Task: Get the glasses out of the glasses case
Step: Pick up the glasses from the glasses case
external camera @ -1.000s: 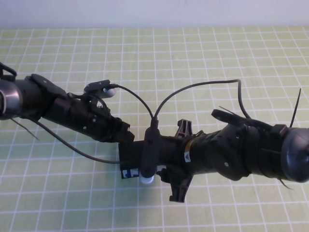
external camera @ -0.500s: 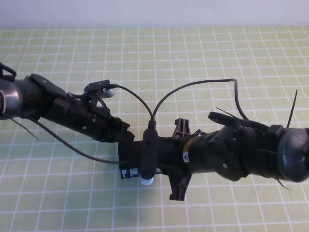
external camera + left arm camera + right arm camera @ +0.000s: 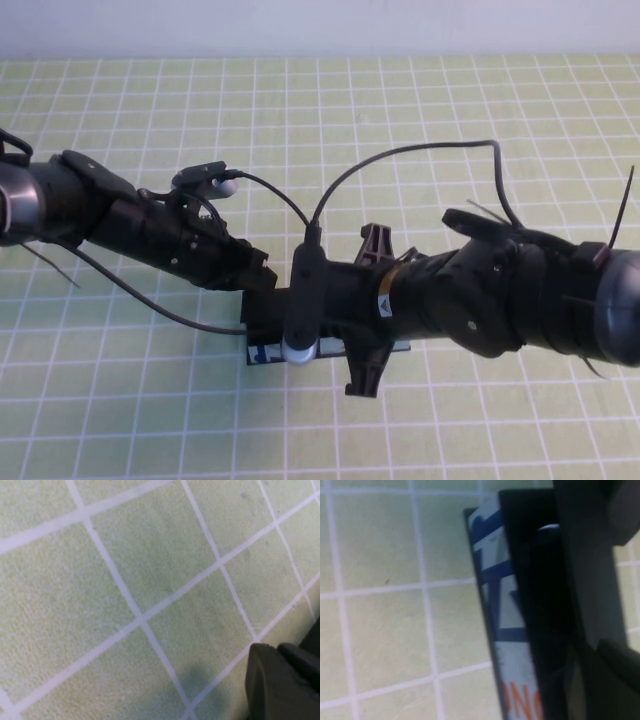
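The glasses case (image 3: 262,352) lies at the middle of the table under both arms; only strips of its light-blue printed front and part of its black top at the left show. In the right wrist view its light-blue side (image 3: 502,615) with dark blue and orange marks shows close up, with a black surface beside it. My right gripper (image 3: 290,312) is over the case, reaching in from the right. My left gripper (image 3: 258,278) is at the case's back left corner; one of its fingers (image 3: 280,680) shows over bare mat. The glasses are hidden.
A green mat with a white grid (image 3: 320,120) covers the table. Black cables (image 3: 400,175) arch over both wrists. A white wall runs along the far edge.
My right wrist has shifted slightly away from the front edge, and a little more of the case's light-blue front shows below it. My left arm has barely moved.
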